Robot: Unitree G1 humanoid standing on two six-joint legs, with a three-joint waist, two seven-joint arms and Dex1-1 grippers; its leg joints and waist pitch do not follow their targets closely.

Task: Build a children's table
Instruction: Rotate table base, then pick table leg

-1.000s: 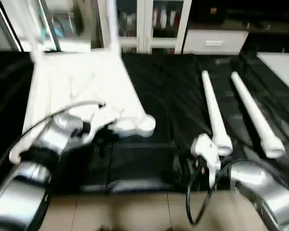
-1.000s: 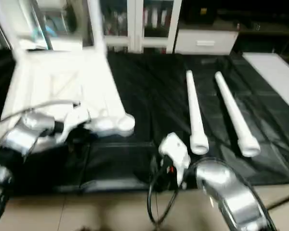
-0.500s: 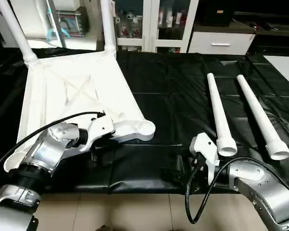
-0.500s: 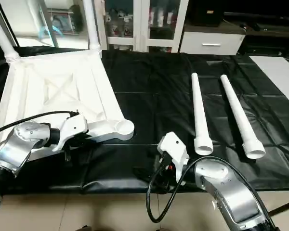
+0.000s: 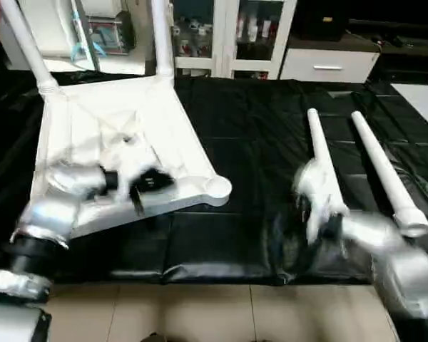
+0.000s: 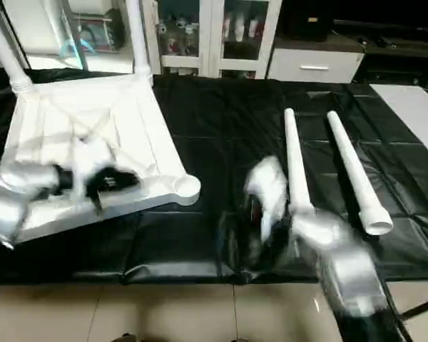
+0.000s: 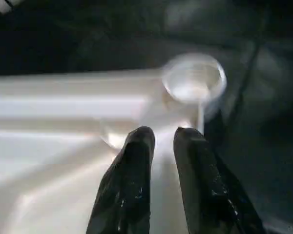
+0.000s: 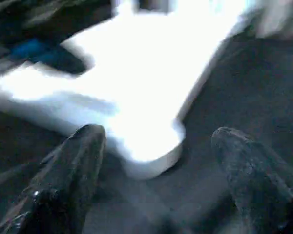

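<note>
The white tabletop (image 5: 121, 135) lies upside down on the left part of the black-covered desk (image 5: 250, 135), its ribbed, X-braced underside facing up. Two legs already stand upright in its far corner sockets: one at the far left corner (image 5: 25, 46) and one at the far right corner (image 5: 161, 39). The near right corner socket (image 5: 217, 188) is empty and open at the top. Two loose legs lie on the desk to the right, side by side and a little apart, wide ends toward the robot: the inner one (image 5: 321, 167) and the outer one (image 5: 385, 174).

The left end effector (image 7: 163, 141) hovers over the underside of the tabletop near the empty corner socket (image 7: 194, 80), its two black fingers (image 7: 136, 161) close together with a narrow gap between them and nothing held. The right end effector (image 8: 158, 146) has its fingers (image 8: 78, 156) spread wide apart and empty; in the head views its arm (image 5: 385, 249) lies just beside the wide end of the inner loose leg
</note>
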